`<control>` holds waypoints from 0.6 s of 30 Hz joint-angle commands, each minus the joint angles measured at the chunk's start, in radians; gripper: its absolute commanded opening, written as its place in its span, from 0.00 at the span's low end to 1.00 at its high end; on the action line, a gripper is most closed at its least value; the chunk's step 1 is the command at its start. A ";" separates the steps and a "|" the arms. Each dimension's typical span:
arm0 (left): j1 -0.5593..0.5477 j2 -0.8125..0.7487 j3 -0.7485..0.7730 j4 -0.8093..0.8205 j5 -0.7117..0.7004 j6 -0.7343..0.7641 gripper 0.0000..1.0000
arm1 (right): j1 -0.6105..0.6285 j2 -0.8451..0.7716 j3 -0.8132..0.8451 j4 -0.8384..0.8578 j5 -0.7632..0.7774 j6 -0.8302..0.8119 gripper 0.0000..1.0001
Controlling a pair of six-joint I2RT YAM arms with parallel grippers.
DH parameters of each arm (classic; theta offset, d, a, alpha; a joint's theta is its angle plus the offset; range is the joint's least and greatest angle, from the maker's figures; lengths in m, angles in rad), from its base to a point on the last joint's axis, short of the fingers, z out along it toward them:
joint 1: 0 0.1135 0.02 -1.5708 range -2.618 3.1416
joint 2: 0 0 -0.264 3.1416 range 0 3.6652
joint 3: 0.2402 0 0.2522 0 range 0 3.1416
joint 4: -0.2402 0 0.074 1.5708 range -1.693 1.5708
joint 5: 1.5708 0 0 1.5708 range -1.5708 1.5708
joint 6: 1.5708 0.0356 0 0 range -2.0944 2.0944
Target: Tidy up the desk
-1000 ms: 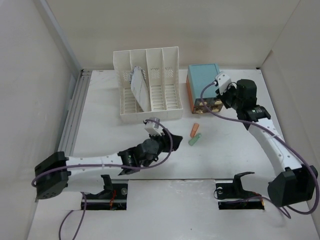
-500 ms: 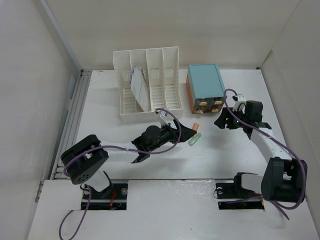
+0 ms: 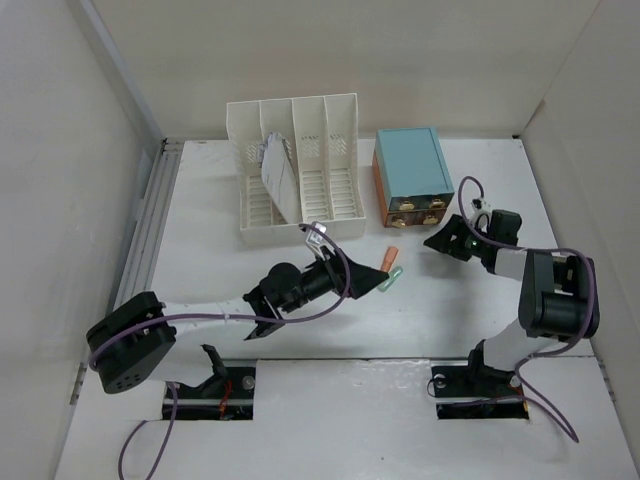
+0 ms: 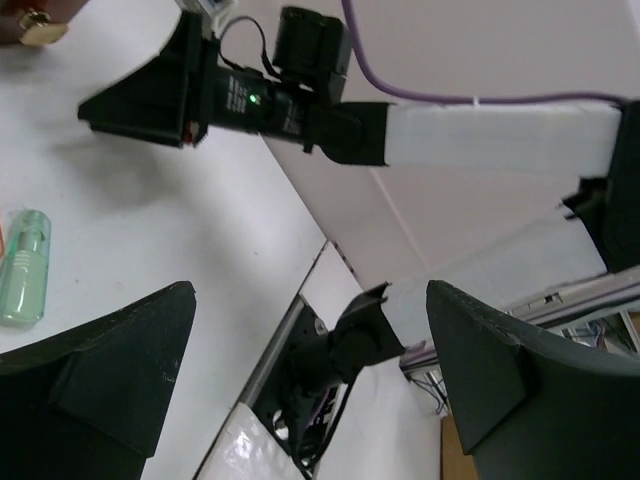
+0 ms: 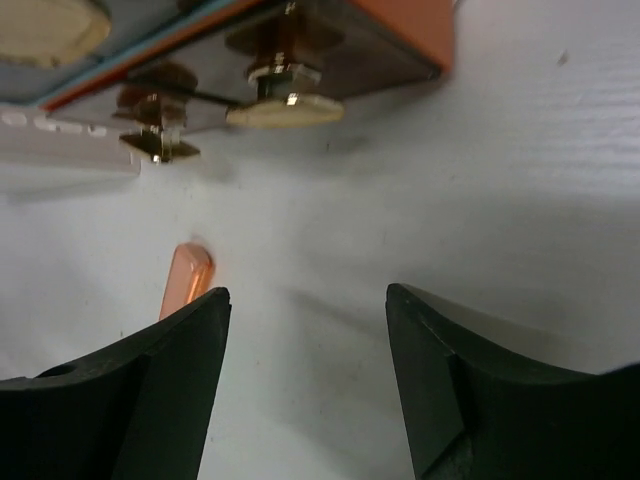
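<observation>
Both arms have shifted since a second ago; the left tool [image 3: 375, 277] has moved a little right and up, high above the desk, and the right tool [image 3: 438, 243] has come down low in front of the teal drawer box [image 3: 410, 163]. Now the left tool's jaws stand wide apart and hold nothing; the green stick [image 3: 393, 277] lies well below its tip, the orange stick [image 3: 389, 258] just beyond that. The right tool is partly open and empty, low over bare surface, facing the box's brass knobs [image 5: 285, 105]. The desk [image 3: 200, 250] spans the whole scene beneath everything, its grey rail [image 3: 150, 220] along the left edge; a white file rack [image 3: 300, 185] stands at the far side, left of the box.
</observation>
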 commanded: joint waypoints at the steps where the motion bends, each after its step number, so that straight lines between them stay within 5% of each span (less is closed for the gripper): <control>1: -0.030 -0.064 -0.018 0.035 -0.015 0.035 1.00 | -0.022 0.062 0.034 0.196 -0.031 0.115 0.69; 18: -0.078 -0.061 -0.019 0.049 -0.034 0.043 1.00 | -0.031 0.280 0.150 0.439 -0.066 0.339 0.69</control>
